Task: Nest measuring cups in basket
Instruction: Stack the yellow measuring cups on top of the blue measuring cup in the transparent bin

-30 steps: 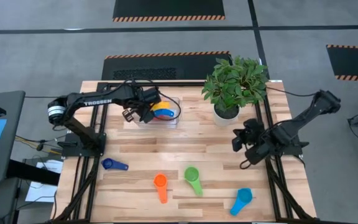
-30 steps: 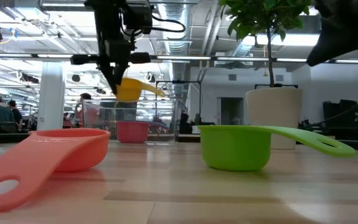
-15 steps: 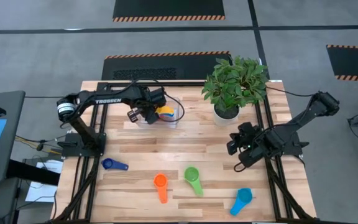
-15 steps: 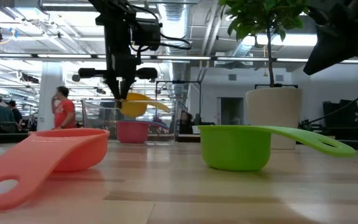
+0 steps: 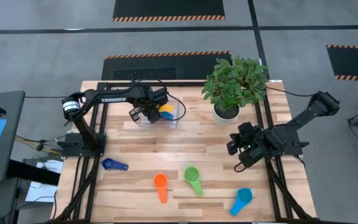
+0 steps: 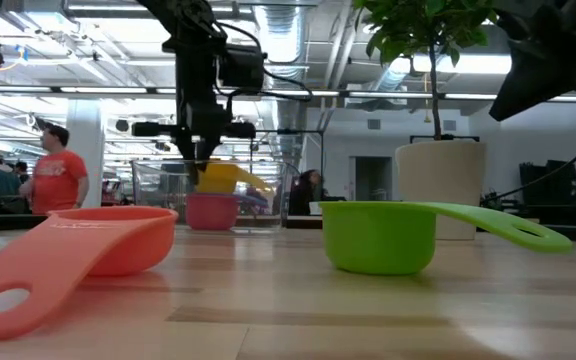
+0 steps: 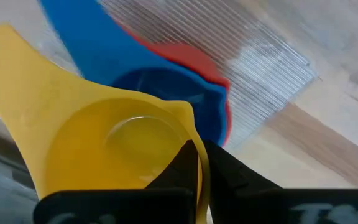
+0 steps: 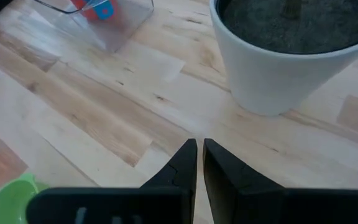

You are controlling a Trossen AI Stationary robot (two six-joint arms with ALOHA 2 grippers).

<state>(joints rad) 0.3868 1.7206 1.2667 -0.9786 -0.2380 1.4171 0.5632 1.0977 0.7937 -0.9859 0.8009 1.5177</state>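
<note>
My left gripper [image 5: 143, 112] is over the clear basket [image 5: 176, 119] at the far left of the table, shut on the yellow measuring cup [image 7: 117, 143]. A blue cup [image 7: 160, 87] sits nested in a red cup [image 7: 199, 59] inside the basket, right under the yellow one. My right gripper [image 5: 235, 147] is slightly open and hovers over bare table near the white plant pot [image 5: 226, 113]. Dark blue [image 5: 113, 165], orange [image 5: 161, 186], green [image 5: 193, 179] and light blue [image 5: 242, 200] cups lie along the near part of the table. My left gripper pinches the yellow cup's bowl wall at its rim [image 7: 195, 163], one finger inside the bowl and one outside, on the side opposite the handle [image 7: 8, 46]. The fingers point down from above. The cup hangs low over the blue cup [image 6: 248, 198]; whether they touch, I cannot tell.
The plant pot [image 8: 278, 56] with its leafy plant stands to the right of the basket [image 8: 101, 22]. In the low view the orange cup [image 6: 98, 240] and green cup [image 6: 383, 235] lie close to the near edge. Bare wood lies between the basket and the near cups.
My left gripper has moved slightly right over the basket and gone down, bringing the yellow cup from well above the basket wall to just over the nested blue and red cups. My right gripper shifted a little toward the near left, then stayed still.
</note>
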